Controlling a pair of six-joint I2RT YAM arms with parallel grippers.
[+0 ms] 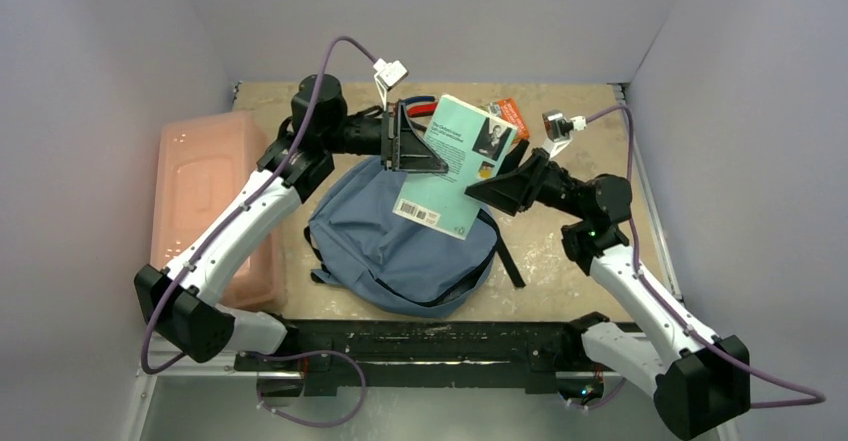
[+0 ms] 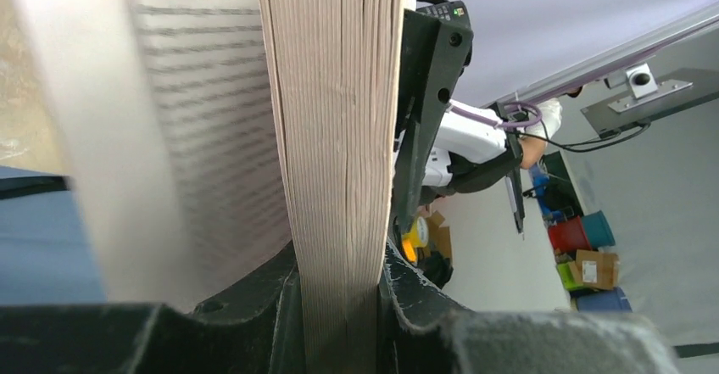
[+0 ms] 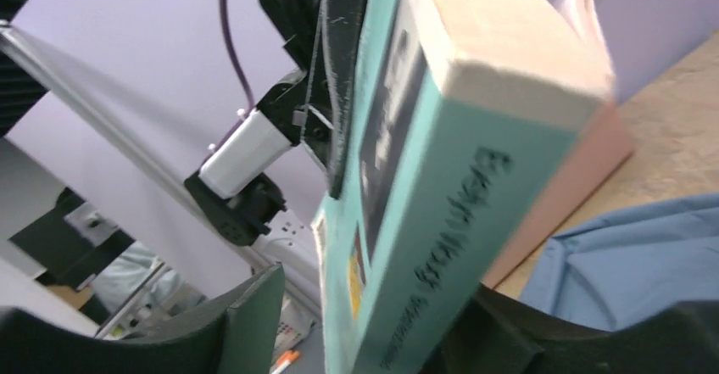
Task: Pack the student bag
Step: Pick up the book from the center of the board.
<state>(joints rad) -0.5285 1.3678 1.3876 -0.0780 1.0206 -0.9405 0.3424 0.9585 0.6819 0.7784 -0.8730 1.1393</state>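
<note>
Two tools meet at a teal paperback book (image 1: 455, 166): the left tool (image 1: 418, 151) is clamped on its pages, the right tool (image 1: 492, 187) straddles its spine, unclosed. Beneath both lies the soft grey-blue fabric student bag (image 1: 400, 251); the right grip should be firmed first.

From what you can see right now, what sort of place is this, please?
Probably a robot lab's test booth: plain lilac walls enclose a table, two robot arms are bolted at its near edge, and the left wrist view shows cardboard boxes and coloured bins beyond.
</note>
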